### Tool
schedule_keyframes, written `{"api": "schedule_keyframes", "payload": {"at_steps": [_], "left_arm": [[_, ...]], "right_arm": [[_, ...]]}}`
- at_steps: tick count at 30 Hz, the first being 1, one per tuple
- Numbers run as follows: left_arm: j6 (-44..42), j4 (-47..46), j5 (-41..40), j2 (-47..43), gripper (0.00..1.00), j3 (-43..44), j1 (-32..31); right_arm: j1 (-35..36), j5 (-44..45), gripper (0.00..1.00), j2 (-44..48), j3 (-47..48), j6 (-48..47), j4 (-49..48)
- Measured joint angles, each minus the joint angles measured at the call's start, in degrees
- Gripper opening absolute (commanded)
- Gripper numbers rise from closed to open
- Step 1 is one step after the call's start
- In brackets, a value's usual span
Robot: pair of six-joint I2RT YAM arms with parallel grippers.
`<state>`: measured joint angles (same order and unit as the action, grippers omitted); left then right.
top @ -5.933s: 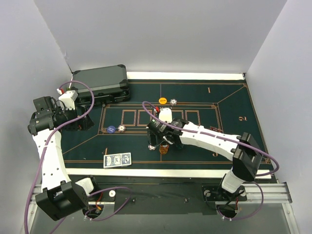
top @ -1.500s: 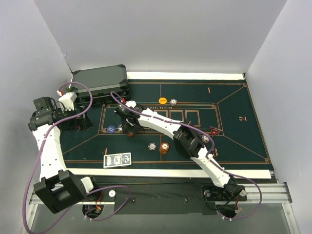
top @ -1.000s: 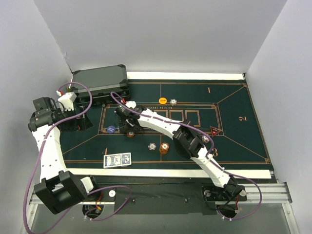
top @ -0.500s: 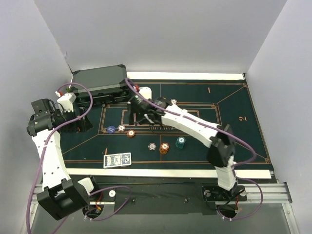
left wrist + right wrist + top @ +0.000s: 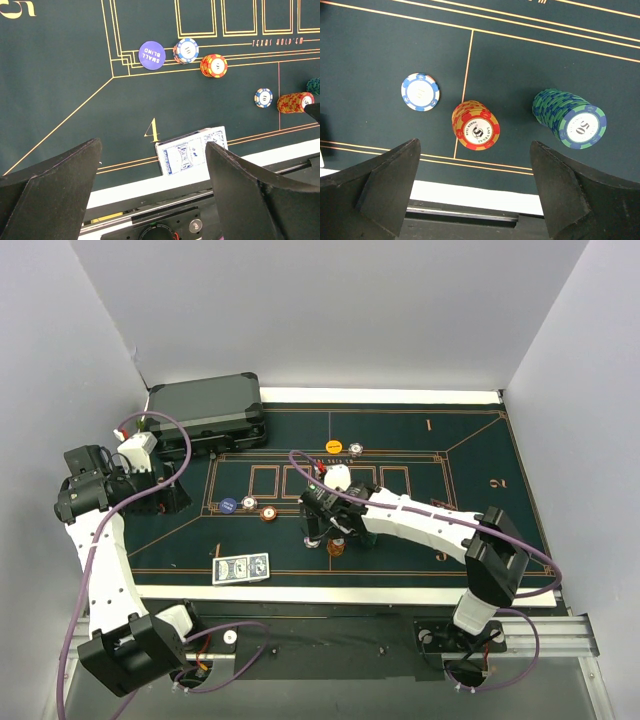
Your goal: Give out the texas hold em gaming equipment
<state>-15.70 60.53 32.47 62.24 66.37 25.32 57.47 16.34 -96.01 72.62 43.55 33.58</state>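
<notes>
Over the middle of the green felt mat (image 5: 480,450) my right gripper (image 5: 328,534) hangs open and holds nothing. Below it, in the right wrist view, stand a red-and-yellow chip stack (image 5: 476,126), a green-and-blue stack (image 5: 570,120) and a single blue-and-white chip (image 5: 420,91), all apart from the fingers (image 5: 380,190). My left gripper (image 5: 165,490) is open and empty at the mat's left edge. Its view shows the blue-backed card deck (image 5: 192,155) by the near border, a purple small-blind button (image 5: 152,54), a blue-and-white chip stack (image 5: 186,50) and a red-and-yellow stack (image 5: 213,65).
A dark grey case (image 5: 205,410) lies shut at the back left, just behind the left arm. An orange chip (image 5: 333,446) and a pale chip (image 5: 354,448) sit at the mat's far middle. White walls close in on three sides.
My right arm has swung from the left side of the mat to its middle, opening wider on the way. A red-and-yellow stack stays by the small-blind button. The left arm has barely moved.
</notes>
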Motion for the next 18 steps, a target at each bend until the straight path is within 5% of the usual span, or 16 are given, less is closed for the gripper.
{"api": "schedule_keyframes", "payload": {"at_steps": [9,18], "left_arm": [[0.0,0.6,0.0,0.0,0.96,0.0,0.0],[0.0,0.6,0.0,0.0,0.96,0.2,0.0]], "right_arm": [[0.0,0.0,0.85,0.0,-2.9,1.2,-3.6],[0.0,-0.5,0.68,-2.4,-4.0,1.5,-6.8]]}}
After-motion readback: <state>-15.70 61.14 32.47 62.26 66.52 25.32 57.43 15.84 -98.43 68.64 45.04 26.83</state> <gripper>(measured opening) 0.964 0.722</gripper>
